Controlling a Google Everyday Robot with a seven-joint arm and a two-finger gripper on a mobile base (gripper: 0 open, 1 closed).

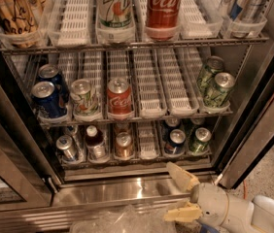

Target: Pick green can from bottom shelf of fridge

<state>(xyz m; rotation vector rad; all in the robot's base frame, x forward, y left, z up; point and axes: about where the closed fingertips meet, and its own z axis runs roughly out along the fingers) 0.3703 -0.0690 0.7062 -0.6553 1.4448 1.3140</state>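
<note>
- The fridge (127, 191) stood open, stainless steel with dark door frames, over a speckled floor (273, 174) at the right;
- the middle surface (173, 89) carried six upright cans: a dark blue pair (47, 100), one patterned can (83, 97), one red can (119, 97) and a pale green pair (217, 89);
- the bottom surface (147, 141), a wire rack with white slotted lanes, held four cans and one capped bottle (94, 142) in its front row;
- the claw (181, 194) hung low before the steel sill, its two tan fingers spread wide, holding nothing, apart from every can;
- the green can (200, 140) stood upright at the front of the bottom surface's rightmost lane, long axis vertical, silver top pointing up, just beside a dark blue can (176, 141).
</note>
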